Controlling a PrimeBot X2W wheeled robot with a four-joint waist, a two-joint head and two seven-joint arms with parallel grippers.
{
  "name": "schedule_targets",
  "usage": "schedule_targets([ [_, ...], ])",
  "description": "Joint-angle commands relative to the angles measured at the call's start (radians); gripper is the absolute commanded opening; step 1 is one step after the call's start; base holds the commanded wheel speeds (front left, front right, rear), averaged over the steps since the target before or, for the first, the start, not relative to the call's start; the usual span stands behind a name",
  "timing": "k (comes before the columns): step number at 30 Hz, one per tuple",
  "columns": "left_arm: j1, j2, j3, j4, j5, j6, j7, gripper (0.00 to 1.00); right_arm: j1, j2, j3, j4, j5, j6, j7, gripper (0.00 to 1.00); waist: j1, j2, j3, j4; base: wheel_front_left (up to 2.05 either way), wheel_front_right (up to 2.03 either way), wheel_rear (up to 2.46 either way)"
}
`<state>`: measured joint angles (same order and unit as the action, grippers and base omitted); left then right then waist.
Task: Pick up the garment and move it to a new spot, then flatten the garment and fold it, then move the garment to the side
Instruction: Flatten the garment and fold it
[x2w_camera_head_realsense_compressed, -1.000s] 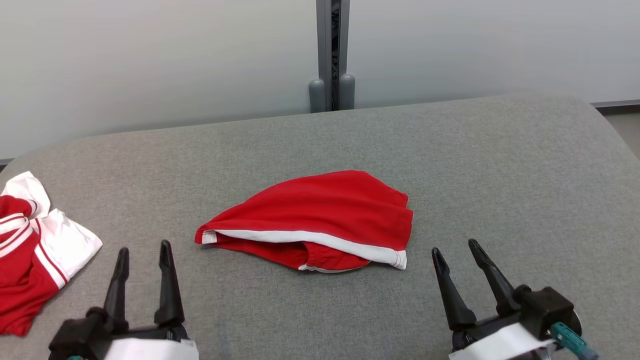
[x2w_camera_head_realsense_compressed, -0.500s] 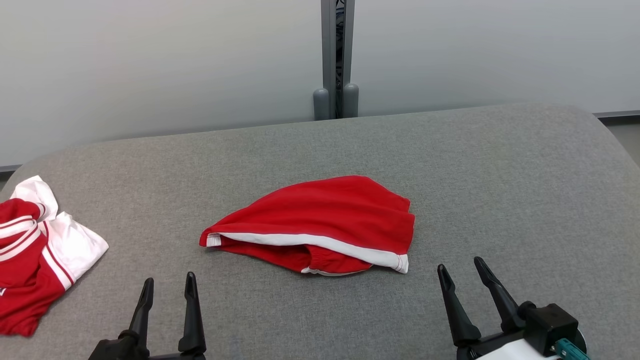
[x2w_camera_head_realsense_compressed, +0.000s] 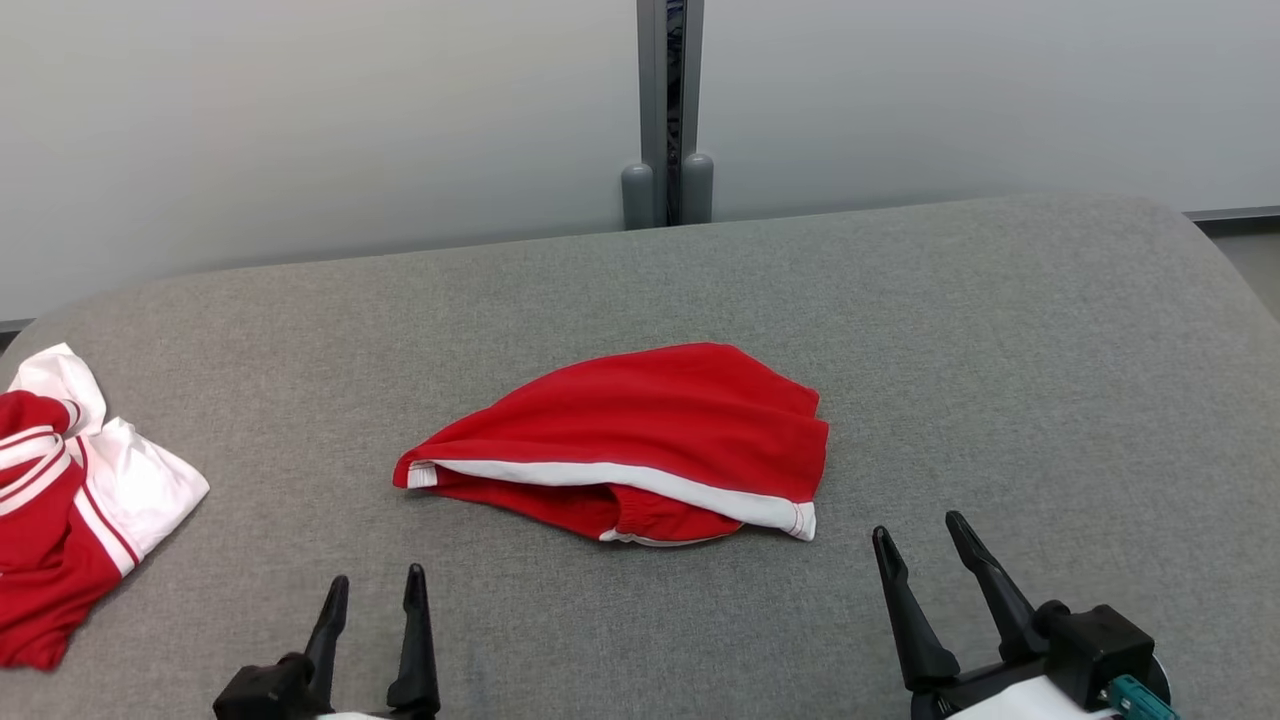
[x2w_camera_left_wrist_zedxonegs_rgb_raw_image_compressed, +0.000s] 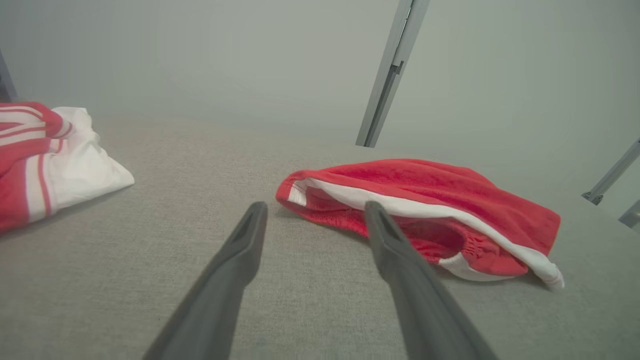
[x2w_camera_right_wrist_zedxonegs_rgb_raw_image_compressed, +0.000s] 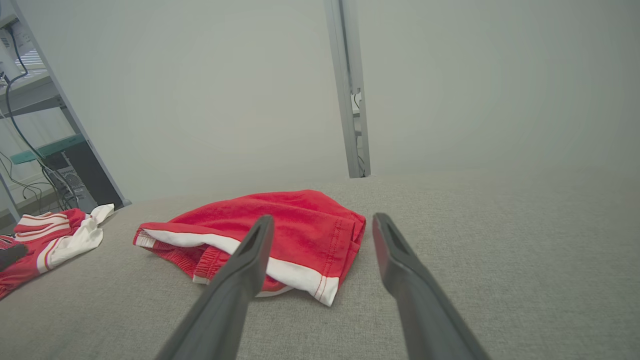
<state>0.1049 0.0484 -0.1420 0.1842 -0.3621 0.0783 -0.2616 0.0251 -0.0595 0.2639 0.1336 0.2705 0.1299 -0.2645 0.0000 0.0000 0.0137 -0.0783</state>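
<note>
You have the red garment (x2w_camera_head_realsense_compressed: 640, 440), white stripe along its near edge, lying loosely bunched at the centre of the grey padded surface (x2w_camera_head_realsense_compressed: 1000, 350). Your left gripper (x2w_camera_head_realsense_compressed: 375, 577) sits near its near-left corner, jaws spread wide, holding nothing. Your right gripper (x2w_camera_head_realsense_compressed: 917, 526) stands just beside its right end, likewise wide apart and empty. A second red-and-white garment (x2w_camera_head_realsense_compressed: 70, 500) lies well apart at the surface's left edge.

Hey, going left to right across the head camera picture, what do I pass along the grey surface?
red-and-white clothing → left gripper → red garment with a white band → right gripper
</note>
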Motion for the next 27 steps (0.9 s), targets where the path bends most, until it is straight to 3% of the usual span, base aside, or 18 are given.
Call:
schedule_targets([
  [1, -0.027, 0.004, -0.002, 0.014, -0.007, -0.007, -0.003, 1.00, -0.013, -0.004, 0.000, -0.001, -0.006, 0.002, -0.001, 1.00, 0.0000, 0.0000, 0.004, 0.001, 0.00, 0.00, 0.00],
  [16, -0.387, 0.003, -0.091, 0.436, -0.134, -0.015, -0.004, 1.00, -0.091, -0.028, 0.023, -0.008, -0.004, 0.002, -0.001, 1.00, 0.0000, 0.0000, 0.131, -0.002, 0.00, 0.00, 0.00],
  [27, -0.514, 0.004, -0.100, 0.577, -0.174, 0.024, -0.004, 1.00, -0.122, -0.037, 0.028, -0.010, 0.000, 0.002, -0.001, 1.00, 0.0000, 0.0000, 0.172, -0.015, 0.00, 0.00, 0.00],
])
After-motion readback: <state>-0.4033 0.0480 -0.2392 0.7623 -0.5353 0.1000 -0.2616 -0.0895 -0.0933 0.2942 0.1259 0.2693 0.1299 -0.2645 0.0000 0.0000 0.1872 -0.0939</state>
